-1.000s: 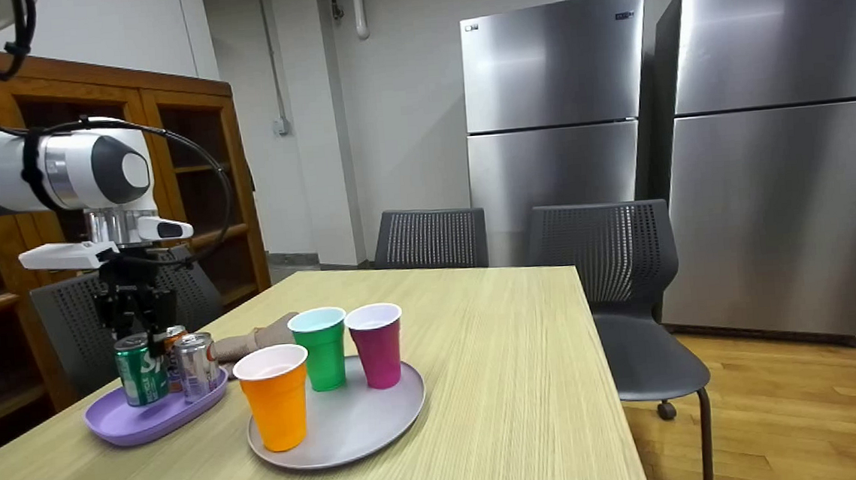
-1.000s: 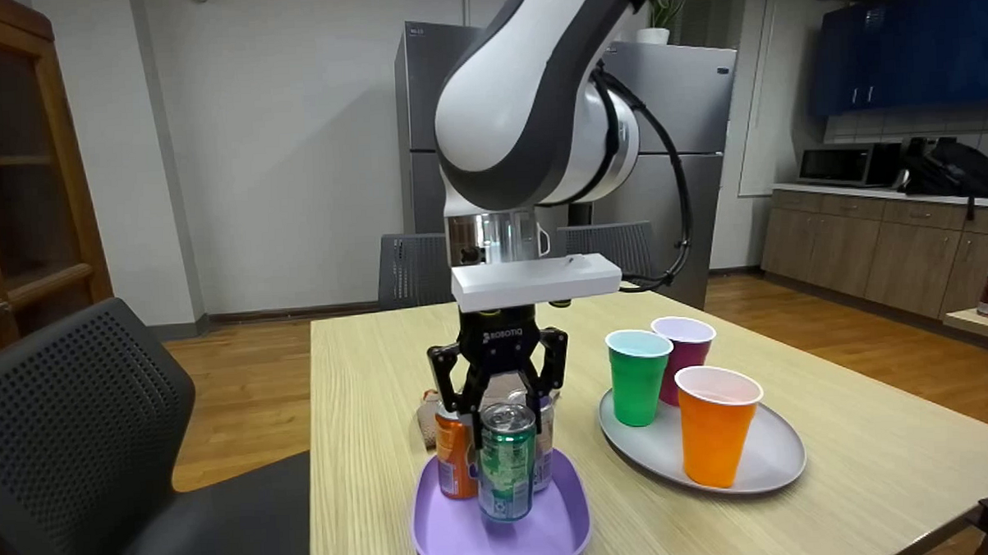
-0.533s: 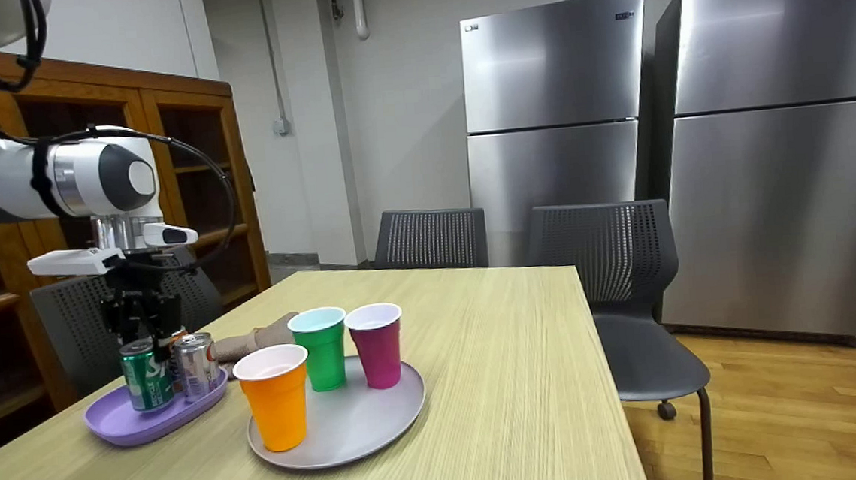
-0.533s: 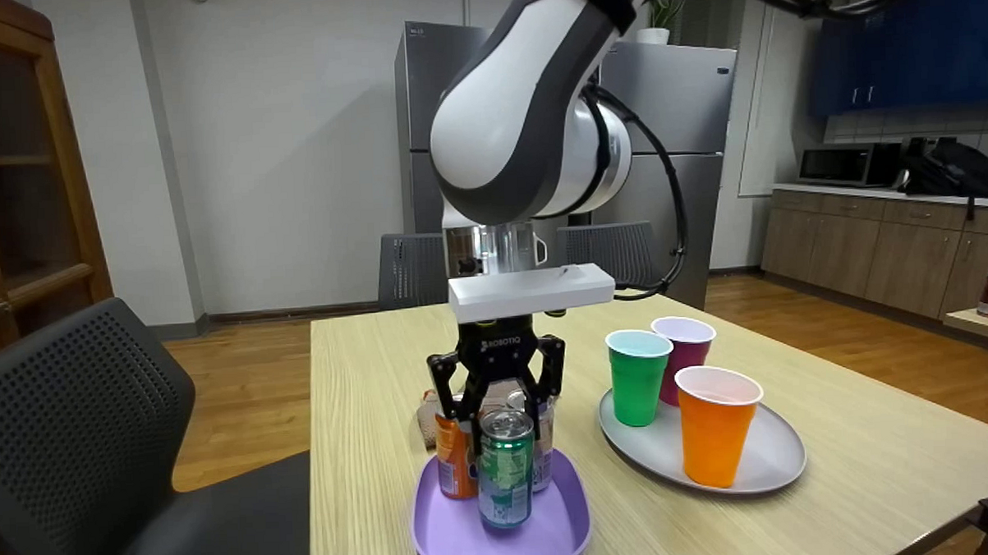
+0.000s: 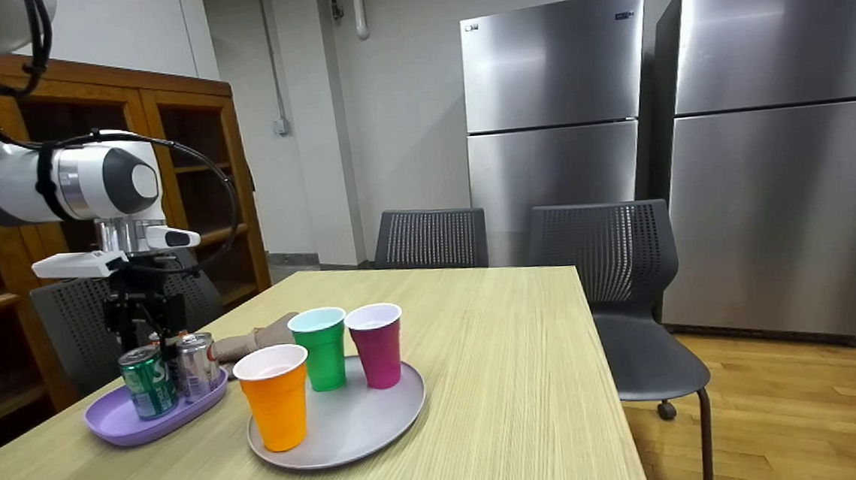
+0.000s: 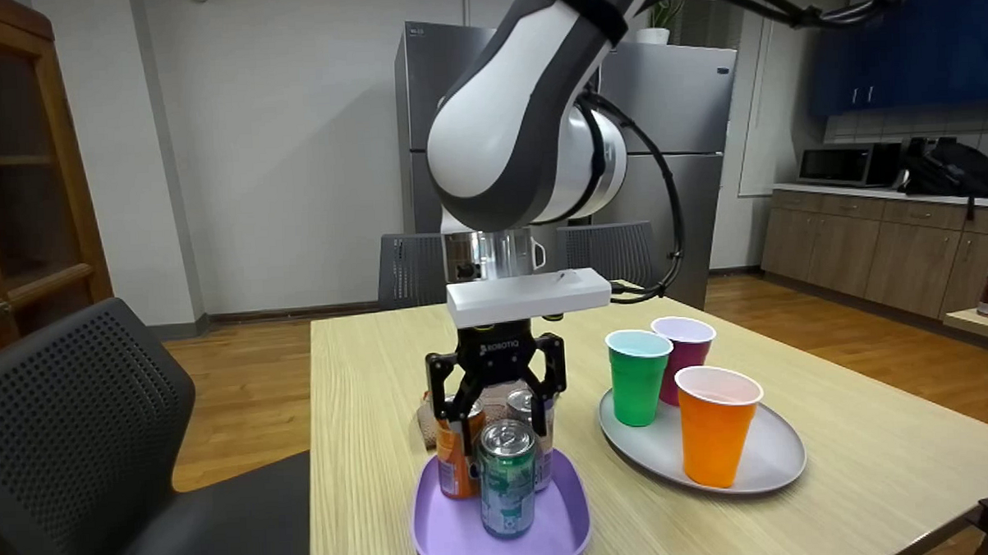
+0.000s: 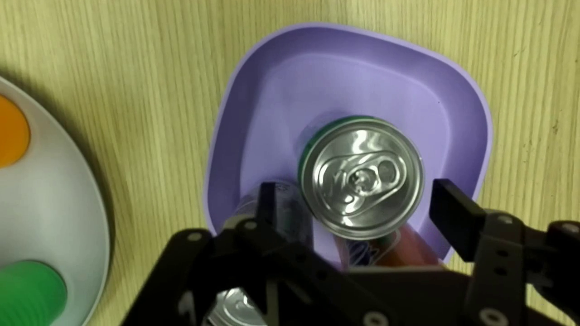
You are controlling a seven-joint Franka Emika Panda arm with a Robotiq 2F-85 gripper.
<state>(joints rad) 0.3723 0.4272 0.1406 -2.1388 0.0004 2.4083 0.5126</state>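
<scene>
Listing one green can [image 6: 508, 486], seated in the purple tray [image 6: 454, 546], just beside an orange can [image 6: 451, 460] and a silvery can [image 5: 198, 369]; touching or not, unclear. Judged done: gathering of three cans in the tray. Judged not yet done: withdrawal of the fingers [image 7: 455, 222] from among the cans. Spread wider than the green can, apparently gripping nothing, with a gap visible on either side in the wrist view. Hung from a bent white arm [image 6: 481, 130], aimed straight down. Recording also an orange cup [image 6: 717, 438], a green cup [image 6: 637, 387] and a magenta cup [image 5: 377, 356] on a gray plate [image 5: 366, 425], nearby on the table [image 6: 366, 380].
</scene>
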